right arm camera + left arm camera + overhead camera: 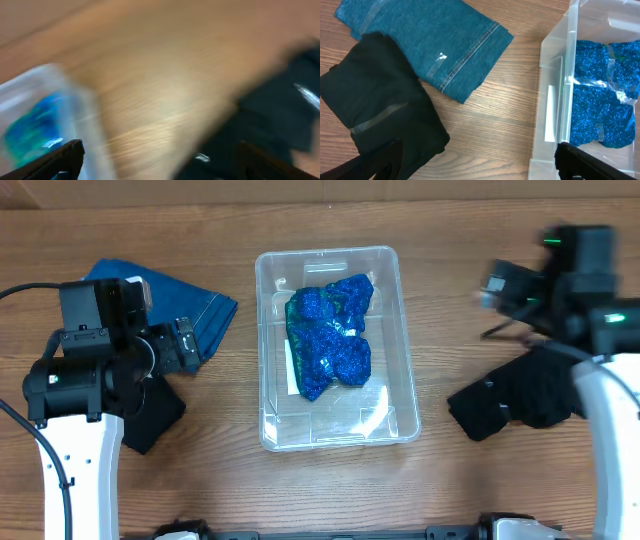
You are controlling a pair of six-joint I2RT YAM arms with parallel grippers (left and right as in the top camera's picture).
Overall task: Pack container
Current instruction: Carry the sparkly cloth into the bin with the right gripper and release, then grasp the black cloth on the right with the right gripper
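Observation:
The clear container (400, 310) stands mid-table with a glittery blue bundle (332, 335) inside; both also show in the left wrist view, container (555, 75) and bundle (600, 100). My left gripper (480, 167) is open and empty above bare wood, between a folded black cloth (380, 115) and the container's left wall. A folded blue denim cloth (430, 45) lies behind the black one. My right gripper (160, 165) is open and empty right of the container (30, 115), next to another black cloth (515, 400). The right wrist view is blurred.
The denim (195, 305) and left black cloth (150, 410) lie at the table's left under my left arm. The right black cloth (270, 115) lies at the right under my right arm. The table's far edge runs along the top.

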